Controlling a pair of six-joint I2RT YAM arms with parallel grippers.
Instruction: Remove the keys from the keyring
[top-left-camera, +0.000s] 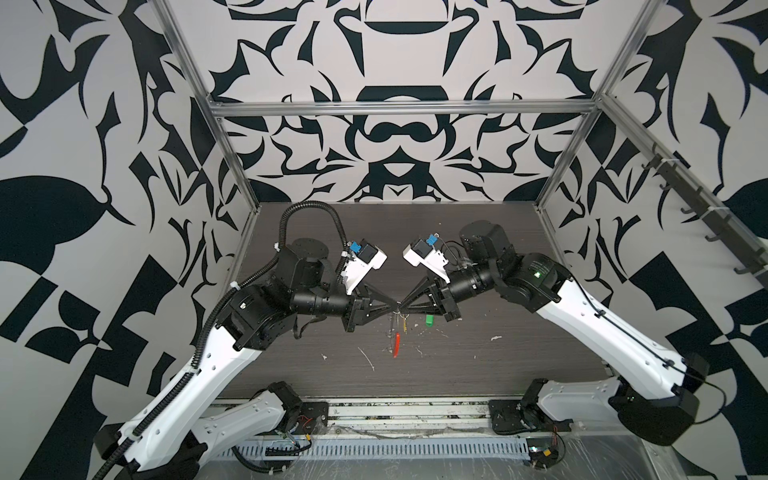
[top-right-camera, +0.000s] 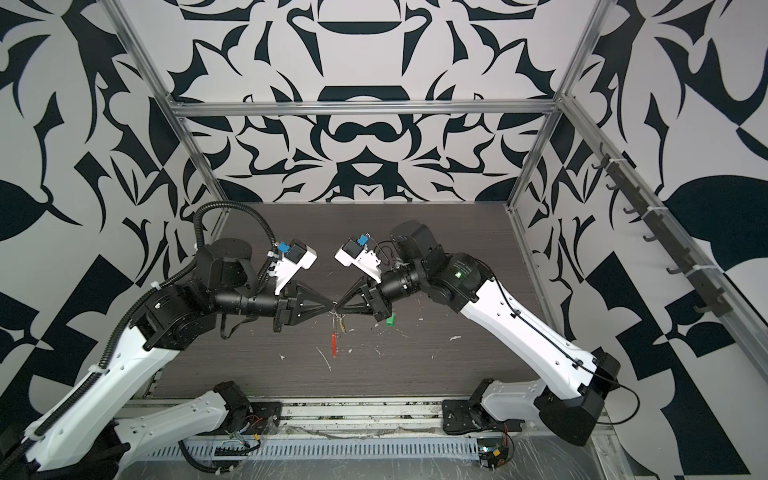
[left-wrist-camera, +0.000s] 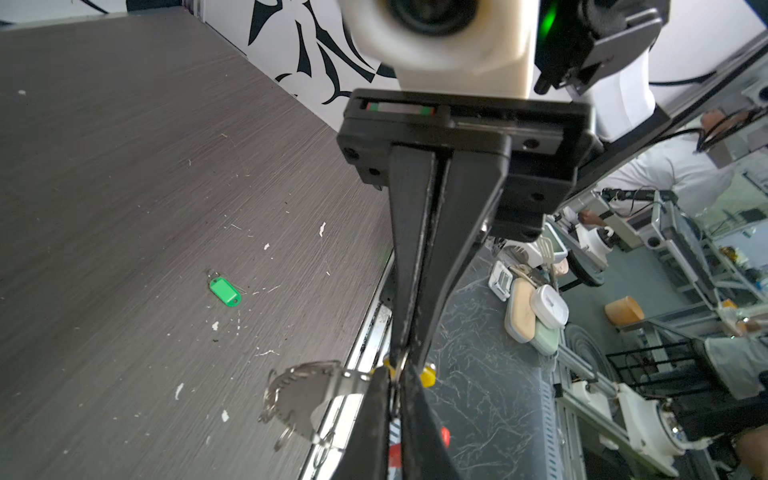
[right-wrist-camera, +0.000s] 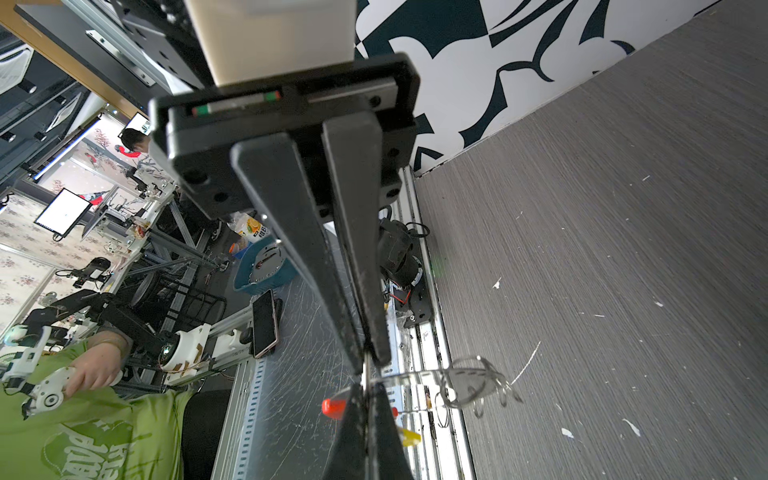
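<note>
L gripper (top-left-camera: 393, 308): clamped on keyring (left-wrist-camera: 400, 364)
R gripper (top-left-camera: 404, 308): clamped on keyring
Green key (top-left-camera: 429, 320): laid on table (top-left-camera: 457, 232), near keyring

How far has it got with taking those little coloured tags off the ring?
Done: the green key lies alone on the table, off the ring. In hand: the left gripper and right gripper both pinch the keyring in mid-air, its red-ended strip hanging down. Left: the yellow key hangs at the ring, not yet off.
</note>
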